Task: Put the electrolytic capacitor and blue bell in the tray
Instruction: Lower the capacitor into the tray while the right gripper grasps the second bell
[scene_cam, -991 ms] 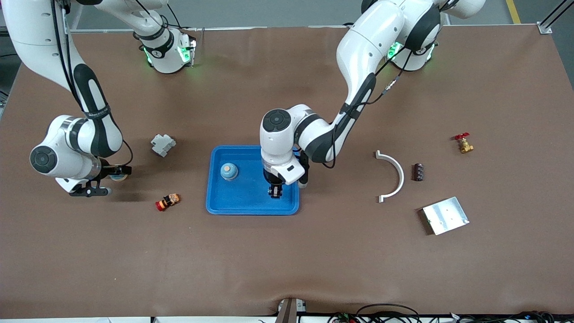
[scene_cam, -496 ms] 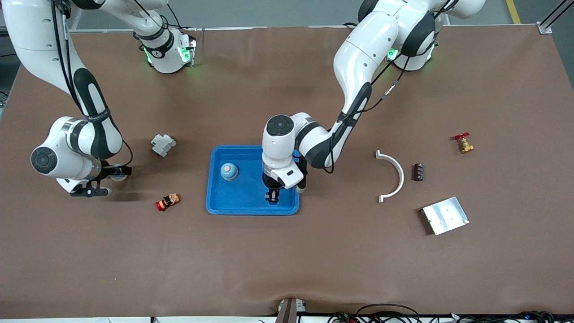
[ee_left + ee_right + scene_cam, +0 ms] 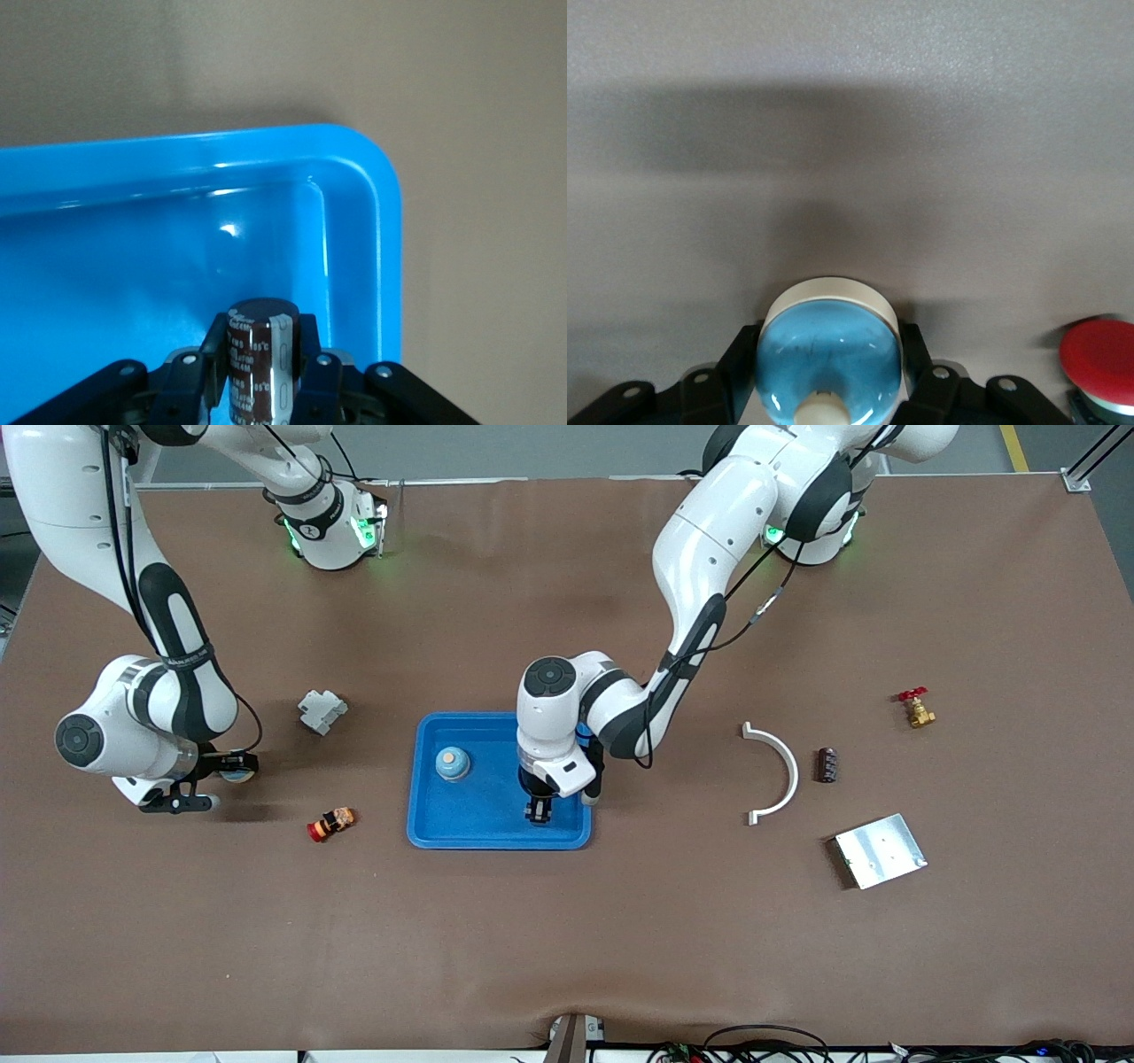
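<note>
Plainly, left gripper (image 3: pixel 538 812) jaws clenched the electrolytic capacitor (image 3: pixel 259 354) over the tray's (image 3: pixel 425 828) five-o'clock corner; released there, it might topple onto the rim. Right gripper (image 3: pixel 830 376) jaws pinched the blue bell (image 3: pixel 829 350) on the tabletop (image 3: pixel 567 939); its dome could slip.

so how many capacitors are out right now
2: one capacitor held in the left gripper over the tray, one lying on the table beside the white curved piece, toward the left arm's end.

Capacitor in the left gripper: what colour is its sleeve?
Dark brown with a pale stripe and pale lettering on the capacitor; the left wrist view shows it best.
</note>
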Robot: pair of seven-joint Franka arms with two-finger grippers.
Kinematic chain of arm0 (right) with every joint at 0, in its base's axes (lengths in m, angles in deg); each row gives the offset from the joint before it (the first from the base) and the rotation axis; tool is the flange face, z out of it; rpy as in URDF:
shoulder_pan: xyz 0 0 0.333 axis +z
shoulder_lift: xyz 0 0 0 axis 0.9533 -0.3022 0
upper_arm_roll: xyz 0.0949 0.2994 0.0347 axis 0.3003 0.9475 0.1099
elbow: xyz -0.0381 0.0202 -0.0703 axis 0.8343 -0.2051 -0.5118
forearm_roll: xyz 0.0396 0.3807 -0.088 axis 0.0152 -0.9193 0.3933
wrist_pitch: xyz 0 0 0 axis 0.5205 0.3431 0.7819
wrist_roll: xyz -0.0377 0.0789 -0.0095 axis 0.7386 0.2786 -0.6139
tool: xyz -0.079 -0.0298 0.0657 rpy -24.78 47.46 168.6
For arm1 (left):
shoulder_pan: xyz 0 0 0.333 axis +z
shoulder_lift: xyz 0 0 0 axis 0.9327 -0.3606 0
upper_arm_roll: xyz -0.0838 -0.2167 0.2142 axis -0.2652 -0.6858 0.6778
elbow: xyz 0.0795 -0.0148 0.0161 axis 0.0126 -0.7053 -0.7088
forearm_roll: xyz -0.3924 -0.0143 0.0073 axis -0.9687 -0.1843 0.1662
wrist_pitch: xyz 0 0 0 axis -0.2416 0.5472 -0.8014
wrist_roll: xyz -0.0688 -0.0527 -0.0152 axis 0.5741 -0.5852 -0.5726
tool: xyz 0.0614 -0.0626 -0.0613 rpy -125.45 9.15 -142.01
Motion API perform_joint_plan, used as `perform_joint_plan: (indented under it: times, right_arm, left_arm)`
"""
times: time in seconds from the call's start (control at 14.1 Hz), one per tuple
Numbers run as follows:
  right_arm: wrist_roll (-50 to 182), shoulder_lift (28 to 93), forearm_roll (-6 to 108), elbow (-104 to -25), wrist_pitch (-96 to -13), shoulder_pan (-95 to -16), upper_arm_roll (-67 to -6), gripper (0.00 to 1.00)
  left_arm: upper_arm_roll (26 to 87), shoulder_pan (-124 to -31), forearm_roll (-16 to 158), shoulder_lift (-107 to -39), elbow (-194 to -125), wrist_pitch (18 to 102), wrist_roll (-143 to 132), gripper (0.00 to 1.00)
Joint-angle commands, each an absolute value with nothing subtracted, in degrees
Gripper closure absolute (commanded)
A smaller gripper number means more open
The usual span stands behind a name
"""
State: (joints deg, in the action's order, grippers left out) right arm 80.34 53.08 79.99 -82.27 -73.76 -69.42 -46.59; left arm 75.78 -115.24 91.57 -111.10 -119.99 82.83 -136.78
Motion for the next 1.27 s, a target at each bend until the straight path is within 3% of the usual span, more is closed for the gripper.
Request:
perform_joint_plan:
  times: [0.0, 0.07, 0.21, 0.35, 0.57, 0.85, 1.2]
  right_arm:
    - [82.2, 54.0, 78.6, -80.6, -69.6, -69.5, -46.2, 0.69]
    - [82.3, 54.0, 78.6, -77.9, -65.8, -69.5, -46.2, 0.74]
    - [81.6, 54.0, 78.6, -73.1, -59.7, -68.8, -46.2, 0.76]
    - [81.2, 54.0, 78.6, -70.0, -56.4, -67.0, -46.0, 0.81]
    - [77.1, 54.0, 78.4, -66.8, -55.2, -62.2, -45.9, 0.98]
    - [61.4, 52.8, 77.2, -62.4, -55.3, -54.6, -45.0, 1.00]
    - [39.9, 49.2, 74.6, -58.7, -56.3, -51.8, -37.1, 1.00]
  left_arm:
    - [77.0, -116.3, 91.4, -112.5, -118.2, 80.0, -135.3, 1.00]
    - [77.0, -116.8, 91.4, -112.5, -118.5, 79.7, -135.2, 1.00]
    - [77.0, -116.8, 91.5, -112.5, -118.8, 78.9, -134.7, 1.00]
    - [76.9, -116.8, 91.4, -112.5, -118.9, 77.9, -132.1, 0.00]
    - [76.9, -116.6, 91.3, -111.8, -118.9, 76.4, -132.1, 0.00]
    - [76.7, -116.2, 91.0, -110.4, -118.9, 72.3, -130.5, 0.00]
    - [75.5, -114.2, 90.4, -106.8, -119.3, 67.5, -123.6, 0.00]
